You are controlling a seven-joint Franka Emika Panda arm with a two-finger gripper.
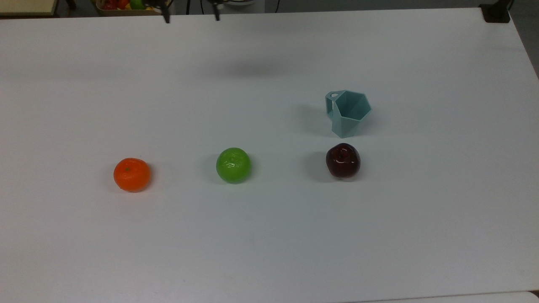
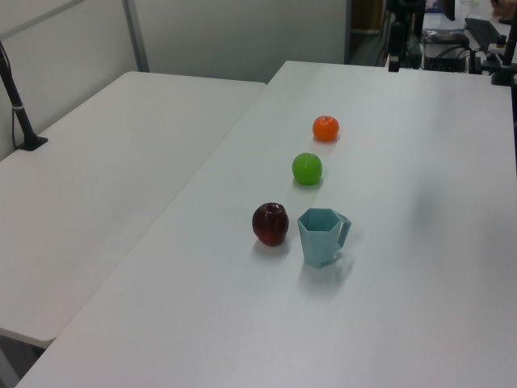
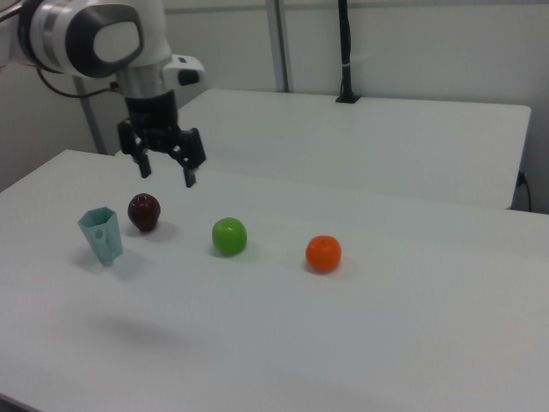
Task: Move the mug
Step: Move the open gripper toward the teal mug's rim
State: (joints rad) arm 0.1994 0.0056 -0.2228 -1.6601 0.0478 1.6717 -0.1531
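**Mug upright beside the dark red apple, gripper spread and empty above the table**

Here is the white table, and the landmark to watch is the dark red apple. The mug stands upright on the tabletop just beside that apple, close but not touching. In the top view it sits directly above the apple, open hexagonal rim facing up, its angular handle on the top view's left. In the left view the mug is just to the apple's right, handle turned to the left view's right. In the right view the mug is down and to the left of the apple.

Running away from the apple in a line: a green apple comes next, then an orange further along, each well apart from its neighbour. The right view has the same row, green apple then orange, off to the apple's right.

Now the arm. In the right view the gripper hangs in the air above the table, up and slightly to the right of the dark red apple, pointing down, with its two fingers spread apart and nothing between them. In the top view its dark fingertips peek in at the upper edge, well away from the apple. Nothing touches the mug.

A second white table stands alongside, on the far side of the apple from the mug.
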